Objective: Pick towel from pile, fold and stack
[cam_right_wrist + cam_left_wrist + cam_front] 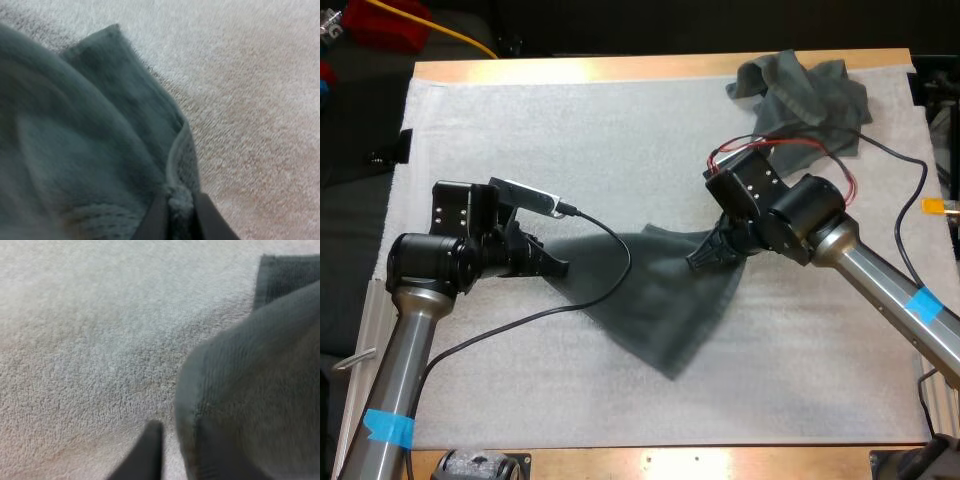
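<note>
L gripper (558, 266) & R gripper (702, 258) each pinch a corner of the towel (665, 310) mid-mat (520, 120), rest trailing to 6. Crumpled towel (805, 95) at 1. Risk: R's thin hem pinch slips if arms pull apart, so the corner drops.

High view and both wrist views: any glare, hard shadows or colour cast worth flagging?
High view: even light, no glare on the mat. Left wrist view: soft shadow on the mat beside the towel, faint pink tinge. Right wrist view: stronger pink cast on the mat, towel hem pinched in the right end effector evenly lit.
</note>
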